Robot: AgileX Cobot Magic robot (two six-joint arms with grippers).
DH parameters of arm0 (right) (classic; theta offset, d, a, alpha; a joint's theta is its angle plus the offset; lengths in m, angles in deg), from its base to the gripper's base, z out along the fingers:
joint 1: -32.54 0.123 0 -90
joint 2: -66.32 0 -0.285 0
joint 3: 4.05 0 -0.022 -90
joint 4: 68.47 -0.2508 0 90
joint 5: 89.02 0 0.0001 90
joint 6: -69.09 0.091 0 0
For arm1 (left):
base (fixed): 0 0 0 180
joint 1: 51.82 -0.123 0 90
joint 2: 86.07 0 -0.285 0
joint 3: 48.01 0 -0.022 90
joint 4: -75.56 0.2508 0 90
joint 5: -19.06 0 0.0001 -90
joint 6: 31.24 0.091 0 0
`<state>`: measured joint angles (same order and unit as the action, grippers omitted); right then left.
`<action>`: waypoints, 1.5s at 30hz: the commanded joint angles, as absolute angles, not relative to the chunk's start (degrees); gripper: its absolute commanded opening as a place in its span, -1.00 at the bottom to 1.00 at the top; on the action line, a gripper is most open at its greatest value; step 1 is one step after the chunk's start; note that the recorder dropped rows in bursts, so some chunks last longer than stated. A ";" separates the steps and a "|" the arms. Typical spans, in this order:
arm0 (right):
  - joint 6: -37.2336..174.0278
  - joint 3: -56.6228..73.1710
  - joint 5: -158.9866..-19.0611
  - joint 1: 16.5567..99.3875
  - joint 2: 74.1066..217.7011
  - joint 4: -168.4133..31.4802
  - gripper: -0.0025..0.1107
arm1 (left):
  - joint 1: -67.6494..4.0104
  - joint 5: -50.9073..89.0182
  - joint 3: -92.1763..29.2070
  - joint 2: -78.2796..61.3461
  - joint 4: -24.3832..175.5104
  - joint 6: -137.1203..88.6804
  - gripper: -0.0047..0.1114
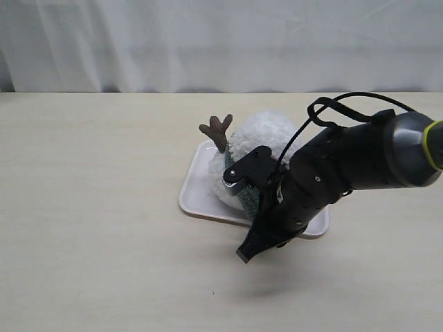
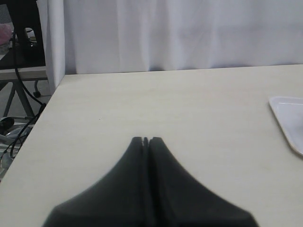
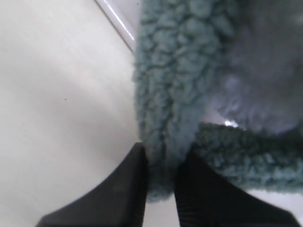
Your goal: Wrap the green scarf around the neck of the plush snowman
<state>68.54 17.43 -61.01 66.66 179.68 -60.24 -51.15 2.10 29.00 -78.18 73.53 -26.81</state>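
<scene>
The plush snowman (image 1: 266,131) lies on a white tray (image 1: 197,197), one brown twig arm (image 1: 217,131) sticking up. The green scarf (image 1: 235,164) runs across it below the white ball. My right gripper (image 1: 249,245) hangs over the tray's near edge, and the arm covers much of the toy. In the right wrist view the scarf (image 3: 175,94) drops off the snowman's fluff (image 3: 265,71), and its end sits between the fingers of the right gripper (image 3: 161,184). The neck is hidden. My left gripper (image 2: 146,140) is shut and empty over bare table, apart from the toy.
A corner of the tray (image 2: 289,118) shows in the left wrist view, and its rim (image 3: 118,23) in the right wrist view. White curtain hangs behind the table. The table's edge, with cables and a stand beyond it, lies to one side of the left gripper.
</scene>
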 commanded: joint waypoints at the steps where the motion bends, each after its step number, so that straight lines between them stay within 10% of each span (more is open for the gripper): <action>1: 68.66 17.21 -59.60 66.62 179.80 -63.15 -0.43 | -51.46 2.72 29.21 -78.28 73.48 -26.92 -0.92; 11: 69.09 10.55 -44.35 66.62 179.80 -71.54 0.18 | -51.46 2.72 29.21 -78.28 73.33 -26.92 -0.92; 30: 82.08 15.23 -49.60 66.62 171.94 -63.46 0.18 | -51.46 2.72 29.21 -78.28 73.33 -26.92 -0.92; 45: 81.84 15.37 -50.70 66.62 169.89 -61.35 -0.88 | -51.46 2.72 29.21 -78.28 73.46 -26.92 -0.92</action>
<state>81.79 15.13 -49.59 66.66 171.87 -62.36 -51.15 2.10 29.00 -78.18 73.53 -26.81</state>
